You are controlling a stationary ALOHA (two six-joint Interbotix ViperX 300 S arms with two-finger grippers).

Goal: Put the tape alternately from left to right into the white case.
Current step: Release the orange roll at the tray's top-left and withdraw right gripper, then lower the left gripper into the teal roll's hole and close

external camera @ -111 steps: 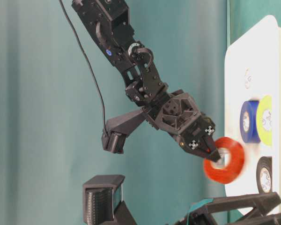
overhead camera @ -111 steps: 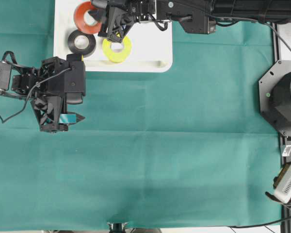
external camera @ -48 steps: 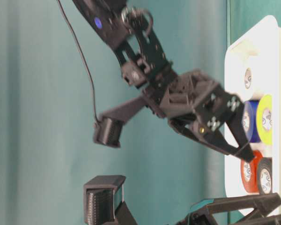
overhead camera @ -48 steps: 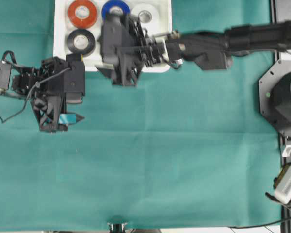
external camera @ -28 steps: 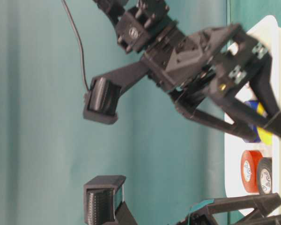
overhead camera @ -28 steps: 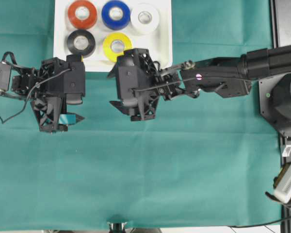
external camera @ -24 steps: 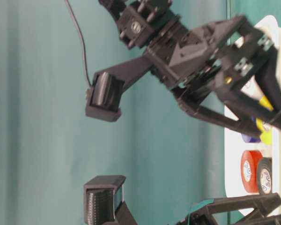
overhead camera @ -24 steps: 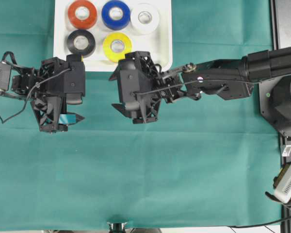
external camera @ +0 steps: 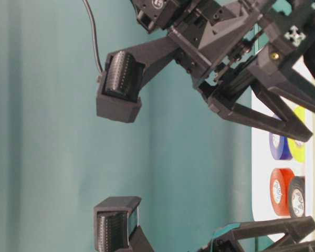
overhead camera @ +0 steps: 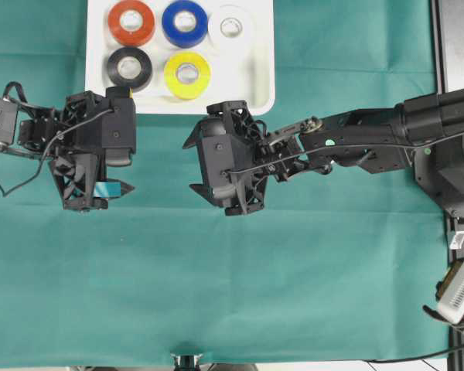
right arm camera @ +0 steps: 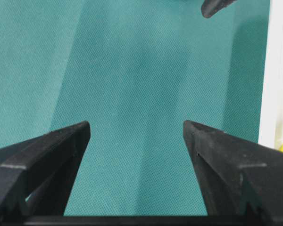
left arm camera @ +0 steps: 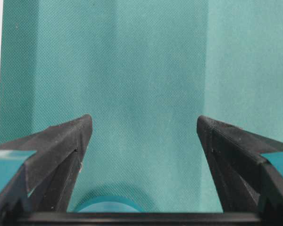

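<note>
five rolls already sit in the white case at the far edge of the green worktop: the red-orange roll, the blue roll and the white roll in the back row, the black roll and the yellow roll in the front row. the spot beside the yellow one, under the white one, is bare, so by my count one place is left to fill.

the sixth roll, the teal roll, looks to be the one remaining. from the left wrist view only a curved teal edge shows low between the jaws, lying on the cloth right under the left gripper. its jaws stand wide apart and grip nothing; whether the pads touch the roll i cannot tell.

the right gripper hangs over bare cloth in the middle of the worktop, just in front of the case's near rim, jaws spread wide and empty. nothing lies between them in its own wrist view, only green cloth and a strip of the case off to the right.

so i'd judge the job is nearly done: five in, one out. what's left is for the left side to close on the teal roll, carry it to the case and set it in the free corner.
</note>
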